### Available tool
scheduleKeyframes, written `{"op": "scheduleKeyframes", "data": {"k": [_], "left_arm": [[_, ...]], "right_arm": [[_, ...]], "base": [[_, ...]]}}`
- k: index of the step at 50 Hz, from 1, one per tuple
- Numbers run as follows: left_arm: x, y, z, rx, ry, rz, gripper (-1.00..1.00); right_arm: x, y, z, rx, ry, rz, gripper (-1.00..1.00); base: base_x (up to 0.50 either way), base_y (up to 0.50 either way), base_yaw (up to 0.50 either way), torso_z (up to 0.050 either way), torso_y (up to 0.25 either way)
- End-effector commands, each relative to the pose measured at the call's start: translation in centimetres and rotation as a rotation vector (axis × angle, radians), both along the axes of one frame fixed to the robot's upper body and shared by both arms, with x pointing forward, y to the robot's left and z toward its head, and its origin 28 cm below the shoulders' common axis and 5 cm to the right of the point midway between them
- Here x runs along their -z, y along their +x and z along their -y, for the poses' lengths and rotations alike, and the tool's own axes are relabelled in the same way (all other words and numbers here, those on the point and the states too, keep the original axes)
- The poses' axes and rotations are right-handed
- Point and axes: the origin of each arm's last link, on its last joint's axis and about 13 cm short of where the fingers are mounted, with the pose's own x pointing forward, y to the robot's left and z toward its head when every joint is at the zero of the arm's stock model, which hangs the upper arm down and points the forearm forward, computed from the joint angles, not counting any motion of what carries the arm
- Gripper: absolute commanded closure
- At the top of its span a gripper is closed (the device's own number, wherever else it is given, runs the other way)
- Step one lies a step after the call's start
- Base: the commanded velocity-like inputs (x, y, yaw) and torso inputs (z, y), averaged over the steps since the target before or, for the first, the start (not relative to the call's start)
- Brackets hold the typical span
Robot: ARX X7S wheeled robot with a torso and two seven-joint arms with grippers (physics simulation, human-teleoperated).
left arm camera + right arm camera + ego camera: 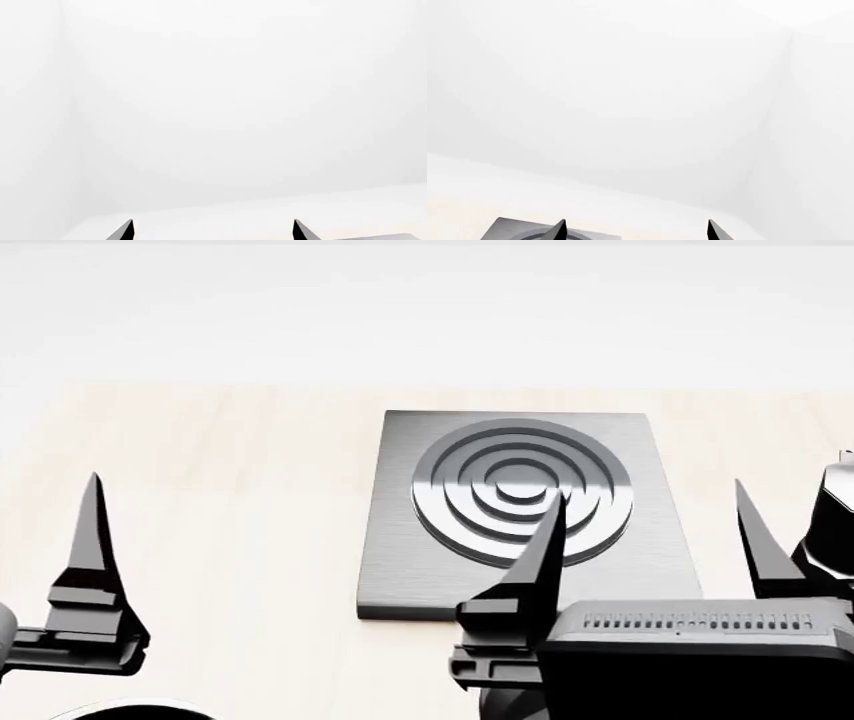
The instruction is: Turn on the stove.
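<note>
The stove (400, 540) is a square grey brushed-metal plate with a round burner (501, 465) of concentric rings, lying on the pale wooden counter in the middle of the head view. My right gripper (651, 530) hovers open over the plate's near right part, its left finger (541, 550) overlapping the burner's rim. In the right wrist view the right gripper (637, 230) has empty, widely spread tips, with a corner of the stove (504, 231) below. My left gripper (213, 231) is open and empty, left of the plate; one finger (91, 540) shows.
The pale wooden counter (240, 490) ends at a white back wall (427, 310). A dark metallic object (838, 495) is cut off by the right edge, beside the right gripper. A round dark rim (134, 710) peeks in at the lower left.
</note>
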Motion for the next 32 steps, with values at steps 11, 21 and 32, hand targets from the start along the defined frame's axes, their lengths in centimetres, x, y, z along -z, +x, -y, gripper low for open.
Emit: {"op": "scheduleKeyframes", "data": {"k": [11, 21, 32], "left_arm": [[-0.7, -0.9, 0.1, 0.019, 0.000, 0.030, -1.00], [-1.1, -1.2, 0.2, 0.027, 0.000, 0.043, -1.00], [-1.5, -1.7, 0.2, 0.031, -0.003, 0.064, -1.00]], "right_arm": [[-0.3, -0.2, 0.0, 0.011, -0.009, 0.025, -1.00], [-0.2, 0.0, 0.1, 0.019, -0.007, 0.027, -1.00], [-0.5, -0.2, 0.1, 0.018, -0.009, 0.035, -1.00]], "base": [[0.00, 0.00, 0.00, 0.000, 0.000], [0.00, 0.00, 0.00, 0.000, 0.000], [0.00, 0.00, 0.00, 0.000, 0.000]]}}
